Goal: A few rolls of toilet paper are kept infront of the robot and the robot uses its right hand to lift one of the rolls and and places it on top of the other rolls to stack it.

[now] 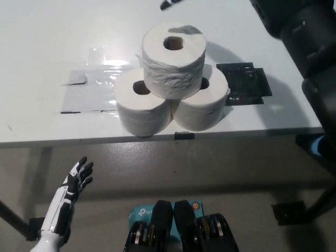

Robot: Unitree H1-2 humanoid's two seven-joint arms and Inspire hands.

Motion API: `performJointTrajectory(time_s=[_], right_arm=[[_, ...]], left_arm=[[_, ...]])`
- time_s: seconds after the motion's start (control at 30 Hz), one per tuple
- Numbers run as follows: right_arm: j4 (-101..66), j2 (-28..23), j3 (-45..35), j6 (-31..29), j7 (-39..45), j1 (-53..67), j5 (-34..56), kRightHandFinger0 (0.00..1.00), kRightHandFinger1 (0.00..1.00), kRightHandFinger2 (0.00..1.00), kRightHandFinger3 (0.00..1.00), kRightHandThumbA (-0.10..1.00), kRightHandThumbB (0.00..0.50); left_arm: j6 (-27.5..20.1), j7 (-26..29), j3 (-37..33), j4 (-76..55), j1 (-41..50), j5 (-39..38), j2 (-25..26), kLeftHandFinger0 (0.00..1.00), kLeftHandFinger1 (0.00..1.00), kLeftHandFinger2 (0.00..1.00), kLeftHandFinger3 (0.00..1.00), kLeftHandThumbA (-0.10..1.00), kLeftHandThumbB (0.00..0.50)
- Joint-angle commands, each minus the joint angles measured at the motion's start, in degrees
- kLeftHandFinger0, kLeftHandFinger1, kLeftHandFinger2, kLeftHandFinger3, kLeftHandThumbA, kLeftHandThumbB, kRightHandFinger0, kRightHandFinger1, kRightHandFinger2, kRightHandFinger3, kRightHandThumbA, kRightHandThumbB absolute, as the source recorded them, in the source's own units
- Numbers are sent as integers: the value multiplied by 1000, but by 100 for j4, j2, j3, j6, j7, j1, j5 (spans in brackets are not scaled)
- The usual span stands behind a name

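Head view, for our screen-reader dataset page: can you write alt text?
A toilet paper roll sits stacked upright on two rolls side by side on a white table. The black right hand is mostly out of frame above; the white left hand rests open, low left.

I see a white tabletop [47, 31] filling the upper frame, with grey floor [210, 168] below its front edge.

Left hand [75, 179]: low at lower left, fingers spread, holding nothing.
Right arm [304, 37]: at upper right, reaching up out of view.
Right hand [170, 3]: only a tip visible at top edge.
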Motion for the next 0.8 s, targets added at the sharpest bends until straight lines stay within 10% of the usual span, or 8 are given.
performJointTrajectory(time_s=[0.0,0.23,0.4,0.77], right_arm=[[-81,-46,-95,45,163,-634,51,1000,1000,1000,1000,1000,294],[-1248,-709,-1130,-118,-305,-573,646,1000,1000,1000,1000,1000,386],[-4631,-1347,-2377,266,-553,561,1128,1000,1000,1000,1000,1000,365],[-10304,-1290,-4375,850,-1213,2615,1973,1000,1000,1000,1000,1000,190]], left_arm=[[-39,-116,-59,-128,-68,50,54,1000,1000,1000,1000,1000,124],[-24,-85,-35,-156,-109,69,78,1000,1000,1000,1000,1000,87],[-63,-105,38,-100,-217,-15,124,1000,1000,1000,1000,1000,58],[-136,-59,103,409,-800,-81,77,1000,1000,1000,1000,1000,80]])
